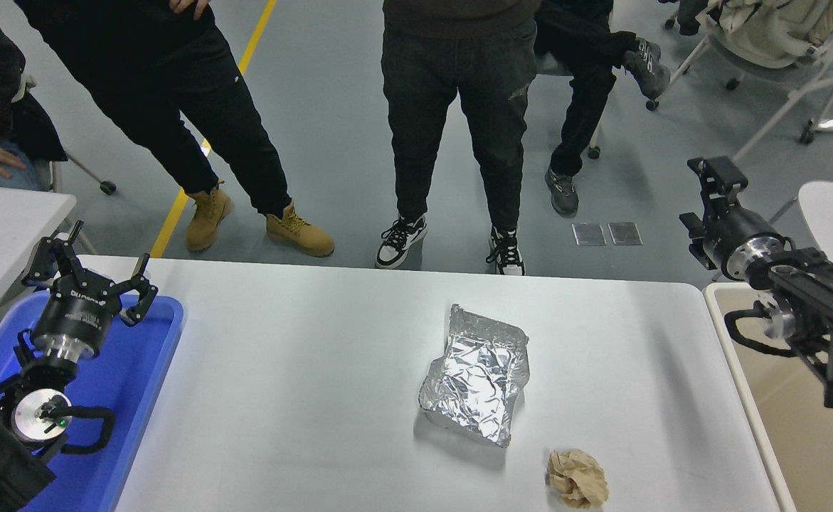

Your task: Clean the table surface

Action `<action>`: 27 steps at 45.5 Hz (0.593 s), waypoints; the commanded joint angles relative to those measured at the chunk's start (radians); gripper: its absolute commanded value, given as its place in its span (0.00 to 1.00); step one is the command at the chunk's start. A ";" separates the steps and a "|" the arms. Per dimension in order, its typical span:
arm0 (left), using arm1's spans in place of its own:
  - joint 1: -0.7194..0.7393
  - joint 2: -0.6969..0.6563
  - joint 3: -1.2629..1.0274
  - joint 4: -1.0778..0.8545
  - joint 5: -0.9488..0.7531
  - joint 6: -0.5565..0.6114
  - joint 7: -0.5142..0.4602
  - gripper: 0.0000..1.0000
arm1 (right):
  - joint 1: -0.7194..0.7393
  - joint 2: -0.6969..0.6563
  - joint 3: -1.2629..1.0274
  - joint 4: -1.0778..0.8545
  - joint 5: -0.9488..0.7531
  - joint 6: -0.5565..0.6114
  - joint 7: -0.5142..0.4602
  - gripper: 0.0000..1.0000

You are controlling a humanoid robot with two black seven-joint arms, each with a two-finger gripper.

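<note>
The right gripper [708,192] hangs out past the far right corner of the bench [302,370], above the floor, with nothing between its jaws; from here I cannot tell how far apart they stand. The white bench top spreads below it and off to its left, reaching across to the left gripper [89,274], which hovers jaws spread wide over a blue tray [139,370] at the bench's left end.

Between the two grippers the top is mostly bare, smooth matte white with rounded corners. A crumpled foil sheet [476,373] lies nearer the right gripper's side, and a brown paper wad [577,478] sits just beyond it toward the near edge, the two apart. A beige bin [786,398] stands under the right arm, against the bench's right edge. People stand along the far edge.
</note>
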 commanded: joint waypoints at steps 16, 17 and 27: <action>0.000 0.000 0.000 0.000 0.000 0.000 0.000 1.00 | 0.288 -0.055 -0.544 0.072 -0.193 0.329 0.006 0.98; 0.000 0.000 0.000 0.000 0.000 0.000 0.000 1.00 | 0.289 -0.057 -0.544 0.082 -0.220 0.332 0.008 0.98; 0.000 0.000 0.000 0.000 0.000 0.000 0.000 1.00 | 0.303 -0.065 -0.546 0.242 -0.470 0.335 0.008 0.98</action>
